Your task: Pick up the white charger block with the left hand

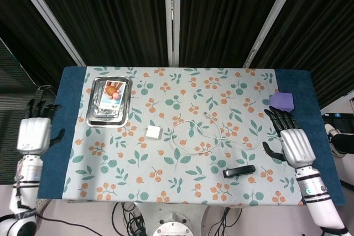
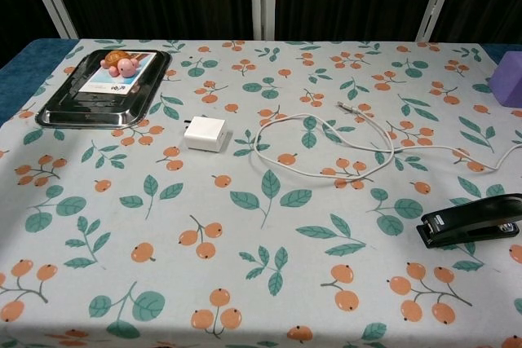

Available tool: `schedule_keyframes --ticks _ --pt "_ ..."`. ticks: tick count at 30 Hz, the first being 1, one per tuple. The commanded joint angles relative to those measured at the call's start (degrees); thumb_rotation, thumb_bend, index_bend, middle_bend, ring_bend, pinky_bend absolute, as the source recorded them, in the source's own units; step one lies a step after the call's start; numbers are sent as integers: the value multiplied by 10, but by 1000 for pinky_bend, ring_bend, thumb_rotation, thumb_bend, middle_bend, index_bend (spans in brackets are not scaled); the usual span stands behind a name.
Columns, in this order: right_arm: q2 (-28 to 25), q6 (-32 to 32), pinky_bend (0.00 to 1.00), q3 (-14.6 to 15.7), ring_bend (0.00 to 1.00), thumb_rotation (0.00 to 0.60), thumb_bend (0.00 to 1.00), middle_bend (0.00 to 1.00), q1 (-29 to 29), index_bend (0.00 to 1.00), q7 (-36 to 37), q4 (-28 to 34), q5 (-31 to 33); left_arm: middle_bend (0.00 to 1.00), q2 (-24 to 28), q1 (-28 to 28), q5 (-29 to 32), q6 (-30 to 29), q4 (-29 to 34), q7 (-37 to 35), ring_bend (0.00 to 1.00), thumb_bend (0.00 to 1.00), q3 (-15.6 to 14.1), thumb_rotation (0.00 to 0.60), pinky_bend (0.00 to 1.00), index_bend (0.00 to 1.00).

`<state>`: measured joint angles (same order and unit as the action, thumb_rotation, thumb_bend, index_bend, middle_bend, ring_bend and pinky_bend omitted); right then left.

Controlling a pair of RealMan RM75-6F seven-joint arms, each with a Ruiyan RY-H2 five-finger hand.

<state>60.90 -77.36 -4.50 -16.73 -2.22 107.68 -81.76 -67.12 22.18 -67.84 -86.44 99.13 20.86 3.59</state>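
Note:
The white charger block point(image 1: 153, 132) point(image 2: 205, 133) lies flat on the flowered cloth, left of centre, with nothing touching it. My left hand point(image 1: 34, 133) hangs off the table's left edge, far from the block, fingers spread and holding nothing. My right hand point(image 1: 291, 141) is over the table's right side with fingers apart and empty. Neither hand shows in the chest view.
A white cable point(image 1: 199, 136) point(image 2: 342, 146) loops to the right of the block. A metal tray point(image 1: 95, 115) point(image 2: 57, 112) with a card and a small toy sits at the back left. A black stapler point(image 1: 239, 171) point(image 2: 471, 220) lies at the front right, a purple cube point(image 1: 281, 103) point(image 2: 509, 78) at the far right.

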Motion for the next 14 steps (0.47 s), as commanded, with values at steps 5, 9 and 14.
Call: schedule_keyframes --ticks 5,9,14 --pt "-19 -37 0 37 0 600 317 0 42 0 41 -23 -57 229 40 -104 -79 -101 27 -31 99 266 -58 600 0 234" --pt "-19 -55 0 50 0 600 327 0 60 0 53 -34 -77 230 39 -141 -108 -133 23 -39 99 265 -74 600 0 234" --pt "-19 -71 0 63 0 600 327 0 79 0 60 -41 -97 230 42 -177 -131 -143 39 -23 99 265 -97 600 0 234"
